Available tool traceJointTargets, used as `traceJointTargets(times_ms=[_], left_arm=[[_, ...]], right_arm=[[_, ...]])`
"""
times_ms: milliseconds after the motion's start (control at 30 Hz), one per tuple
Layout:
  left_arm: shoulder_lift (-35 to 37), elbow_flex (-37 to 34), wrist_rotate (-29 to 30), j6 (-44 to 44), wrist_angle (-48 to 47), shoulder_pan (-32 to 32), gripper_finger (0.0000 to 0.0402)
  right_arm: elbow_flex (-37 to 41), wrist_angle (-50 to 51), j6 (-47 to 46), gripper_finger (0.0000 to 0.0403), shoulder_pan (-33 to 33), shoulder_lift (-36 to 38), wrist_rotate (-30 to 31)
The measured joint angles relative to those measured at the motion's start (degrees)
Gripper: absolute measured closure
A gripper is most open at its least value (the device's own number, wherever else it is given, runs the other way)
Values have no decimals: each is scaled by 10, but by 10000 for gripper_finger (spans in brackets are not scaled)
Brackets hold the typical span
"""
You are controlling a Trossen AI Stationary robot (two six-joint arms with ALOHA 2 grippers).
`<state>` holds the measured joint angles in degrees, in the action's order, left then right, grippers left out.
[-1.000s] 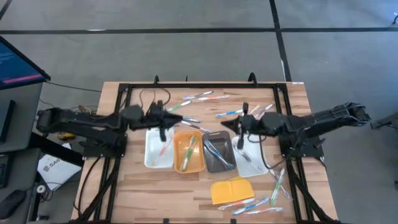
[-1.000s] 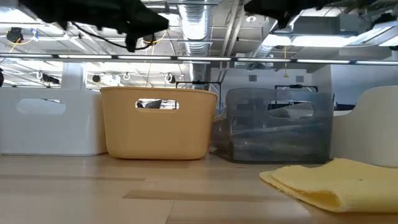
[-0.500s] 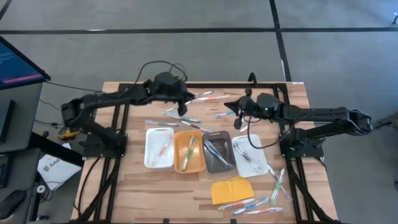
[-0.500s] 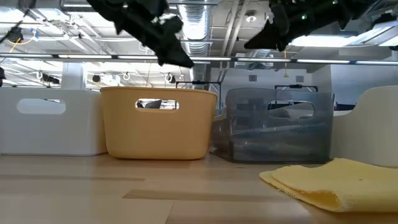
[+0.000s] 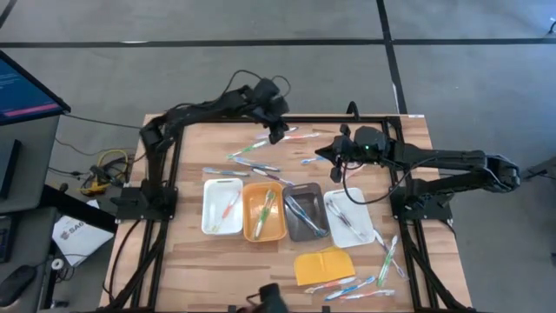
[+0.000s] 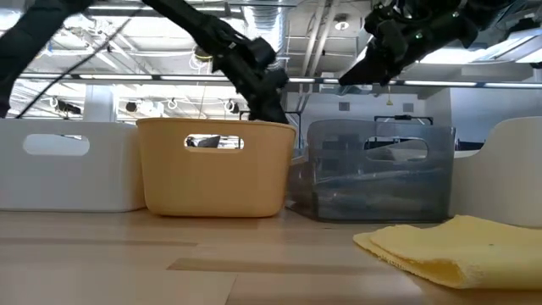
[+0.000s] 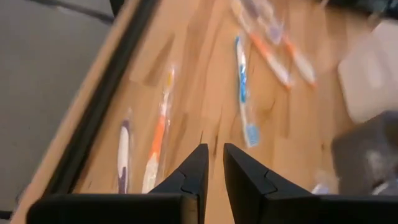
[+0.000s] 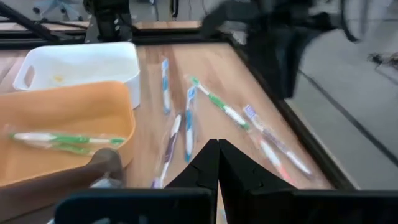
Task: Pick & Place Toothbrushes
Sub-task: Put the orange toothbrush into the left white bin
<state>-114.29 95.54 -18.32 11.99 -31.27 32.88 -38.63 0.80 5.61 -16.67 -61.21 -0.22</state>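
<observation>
Toothbrushes [image 5: 266, 209] lie in four trays [image 5: 221, 207]; left fingers [image 7: 193, 171] slightly apart, right fingers [image 8: 208, 163] together.

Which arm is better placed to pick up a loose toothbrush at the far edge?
Left, probably. The left claw hovers by the far rail with toothbrushes right ahead of its fingers. The right claw sits nearer the trays, empty and shut.
</observation>
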Motion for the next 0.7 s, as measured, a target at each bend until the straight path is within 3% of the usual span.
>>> traceJointTargets(times_ms=[300,700], left_arm=[[-144,138,34,87,-127,-4,358],[-216,217,74,-1,-125,3,355]], right_arm=[[0,7,-12,403,10,1,-2],[0,6,-11,403,8,1,0]])
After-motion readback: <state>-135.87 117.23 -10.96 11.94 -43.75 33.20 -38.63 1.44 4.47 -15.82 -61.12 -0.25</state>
